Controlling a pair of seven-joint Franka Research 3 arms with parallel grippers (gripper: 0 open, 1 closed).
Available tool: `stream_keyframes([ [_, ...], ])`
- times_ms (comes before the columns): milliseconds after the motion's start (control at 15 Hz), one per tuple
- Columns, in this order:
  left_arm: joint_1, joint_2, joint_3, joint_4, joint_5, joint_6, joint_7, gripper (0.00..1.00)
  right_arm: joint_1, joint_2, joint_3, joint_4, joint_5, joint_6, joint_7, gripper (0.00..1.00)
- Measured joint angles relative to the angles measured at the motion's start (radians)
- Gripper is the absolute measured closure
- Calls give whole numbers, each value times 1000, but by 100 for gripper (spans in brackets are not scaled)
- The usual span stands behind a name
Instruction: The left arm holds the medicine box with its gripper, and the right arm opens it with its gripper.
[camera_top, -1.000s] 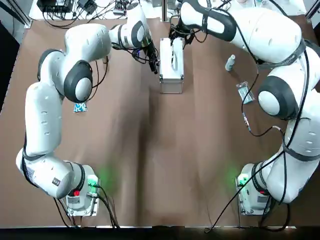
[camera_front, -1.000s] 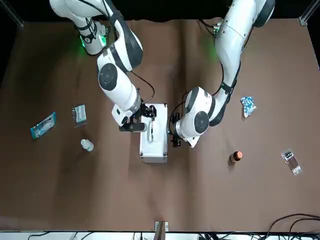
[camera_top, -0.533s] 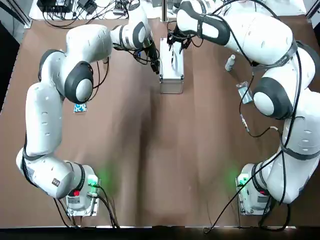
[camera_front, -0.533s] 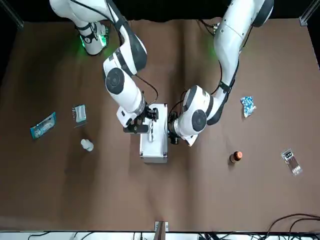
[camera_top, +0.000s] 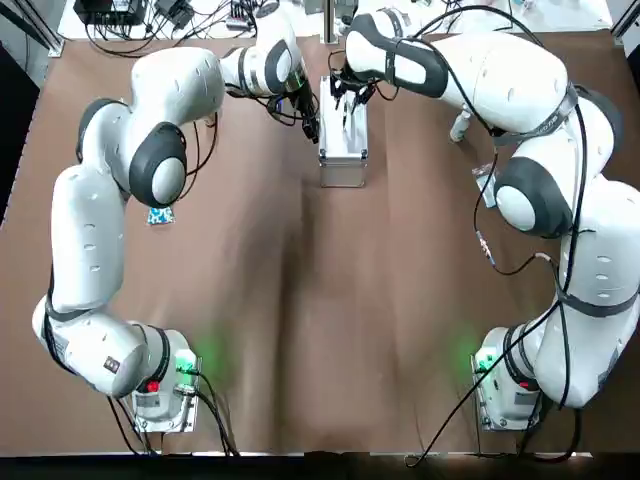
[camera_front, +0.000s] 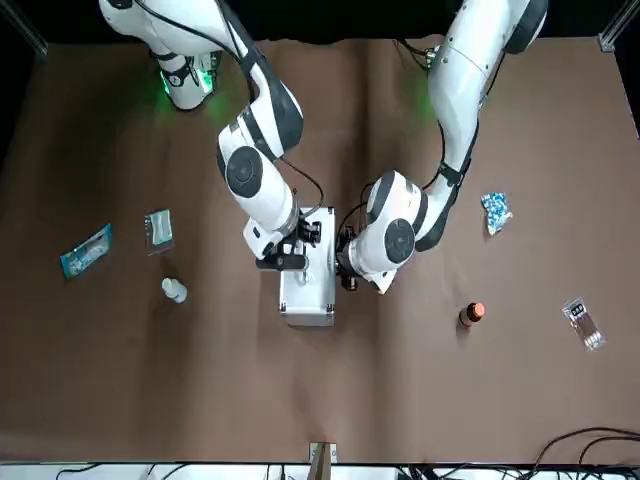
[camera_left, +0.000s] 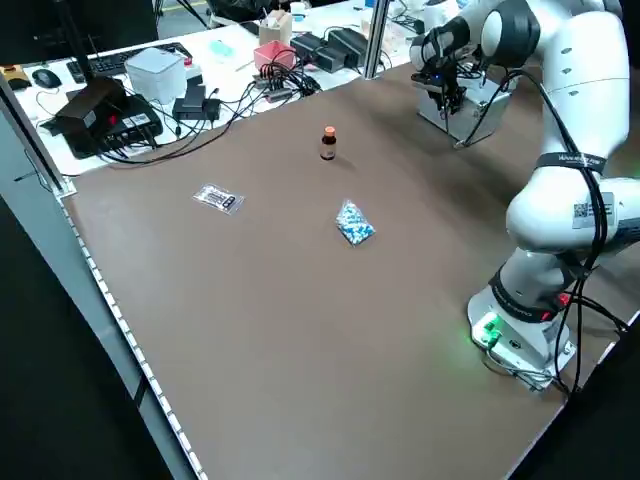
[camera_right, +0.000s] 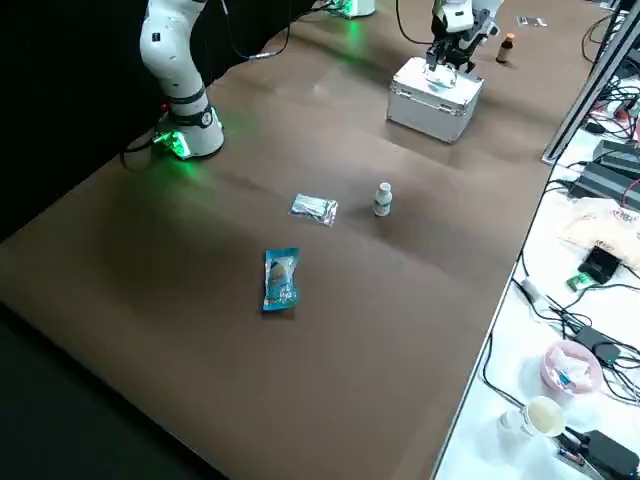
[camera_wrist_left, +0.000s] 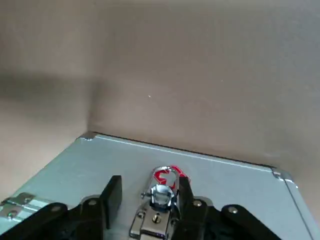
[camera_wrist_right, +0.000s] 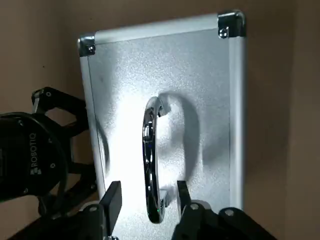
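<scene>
The medicine box (camera_top: 342, 142) is a silver metal case lying flat at the far middle of the table, lid and handle (camera_wrist_right: 150, 155) facing up. My left gripper (camera_top: 312, 124) is against the box's left side wall, open, with its fingers either side of a red-marked latch (camera_wrist_left: 161, 192). My right gripper (camera_top: 347, 100) hovers over the lid, open, straddling one end of the handle without closing on it. In the front view the right gripper (camera_front: 291, 254) and left gripper (camera_front: 345, 266) flank the box (camera_front: 308, 285). The lid looks closed.
On the robot's right lie a small white bottle (camera_front: 174, 290), a foil packet (camera_front: 158, 228) and a blue packet (camera_front: 86, 250). On its left are a blue-white pill bag (camera_front: 495, 212), a brown bottle (camera_front: 471, 314) and a sachet (camera_front: 582, 323). Cables run along the far edge.
My right gripper has shifted from the box's right edge to above the lid and handle. The left gripper and the box have stayed put.
</scene>
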Motion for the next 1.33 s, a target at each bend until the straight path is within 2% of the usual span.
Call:
stream_keyframes([
  [67, 0, 0, 0, 1, 0, 0, 0, 47, 2, 2, 0, 2, -1, 4, 0, 48],
  [200, 0, 0, 6, 6, 1, 9, 0, 65, 6, 4, 0, 4, -4, 7, 1, 51],
  [267, 0, 0, 7, 7, 1, 9, 0, 70, 8, 5, 0, 5, -5, 8, 1, 52],
  [667, -1, 0, 8, 7, 3, 9, 0, 70, 10, 8, -1, 6, -14, 9, 1, 64],
  [1133, -4, 0, 8, 9, 14, 9, 0, 70, 11, 10, -1, 6, -16, 9, 1, 70],
  [1333, -4, 0, 8, 9, 14, 9, -2, 70, 11, 10, -2, 7, -17, 9, 1, 81],
])
